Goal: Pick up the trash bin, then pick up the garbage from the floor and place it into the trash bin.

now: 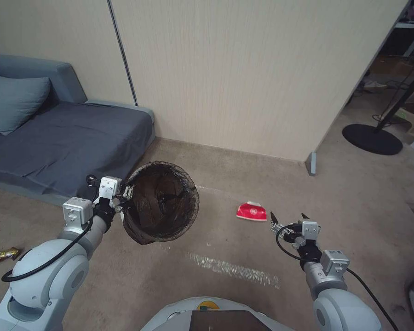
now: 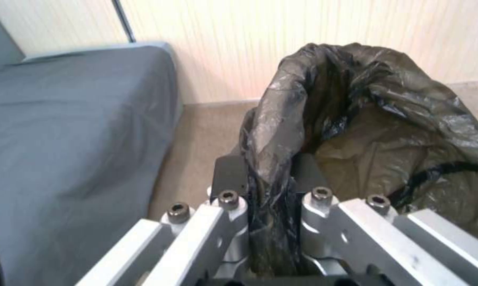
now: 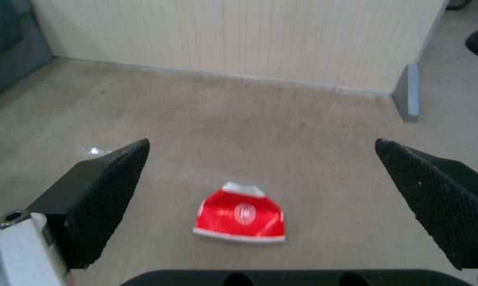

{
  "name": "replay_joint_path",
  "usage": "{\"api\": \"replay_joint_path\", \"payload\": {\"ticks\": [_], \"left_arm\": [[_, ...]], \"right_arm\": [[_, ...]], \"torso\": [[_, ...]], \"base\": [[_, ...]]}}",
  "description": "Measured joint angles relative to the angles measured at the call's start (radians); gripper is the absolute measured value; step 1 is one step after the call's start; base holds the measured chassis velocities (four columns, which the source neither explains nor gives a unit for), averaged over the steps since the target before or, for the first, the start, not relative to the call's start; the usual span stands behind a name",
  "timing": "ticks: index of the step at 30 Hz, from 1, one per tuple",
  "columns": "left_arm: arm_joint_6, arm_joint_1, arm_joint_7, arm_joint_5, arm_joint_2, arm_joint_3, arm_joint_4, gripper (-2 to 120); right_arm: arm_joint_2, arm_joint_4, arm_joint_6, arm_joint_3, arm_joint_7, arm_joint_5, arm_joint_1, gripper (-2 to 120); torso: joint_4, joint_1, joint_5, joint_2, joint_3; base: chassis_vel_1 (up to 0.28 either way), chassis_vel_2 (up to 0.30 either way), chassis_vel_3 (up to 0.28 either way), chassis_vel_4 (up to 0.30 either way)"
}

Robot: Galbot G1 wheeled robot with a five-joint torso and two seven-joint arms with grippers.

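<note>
My left gripper (image 1: 126,194) is shut on the rim of the trash bin (image 1: 161,207), which hangs above the floor (image 1: 244,184) with its dark liner bag open toward me. In the left wrist view the fingers (image 2: 231,174) pinch the bag-covered rim of the trash bin (image 2: 376,131). A red packet of garbage (image 1: 251,212) lies flat on the carpet right of the bin. My right gripper (image 1: 287,216) hovers open just right of it and nearer to me. The right wrist view shows the red packet (image 3: 240,217) lying on the floor between the spread fingers (image 3: 103,186).
A grey sofa (image 1: 64,142) with a cushion stands at the left against the beige wall (image 1: 244,78). A yellow-brown wrapper (image 1: 2,255) lies on the carpet at far left. A black round stand base (image 1: 371,139) sits at the right, beyond the wall's end. A shiny tape strip (image 1: 232,269) crosses the near carpet.
</note>
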Motion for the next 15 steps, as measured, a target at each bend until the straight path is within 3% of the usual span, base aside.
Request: {"api": "replay_joint_path", "payload": {"ticks": [6,15], "left_arm": [[0.0,0.0,0.002,0.001,-0.001,-0.001,0.0,7],[0.0,0.001,0.006,0.004,-0.002,-0.002,0.0,7]], "right_arm": [[0.0,-0.001,0.003,0.0,0.001,-0.003,-0.002,100],[0.002,-0.001,0.018,-0.001,0.0,-0.014,-0.006,100]], "torso": [[-0.0001,0.0,-0.0002,0.0,0.0],[0.0003,0.0,0.0,0.0,0.0]], "base": [[-0.175,0.165,0.164,-0.178],[-0.064,0.073,0.067,-0.066]]}}
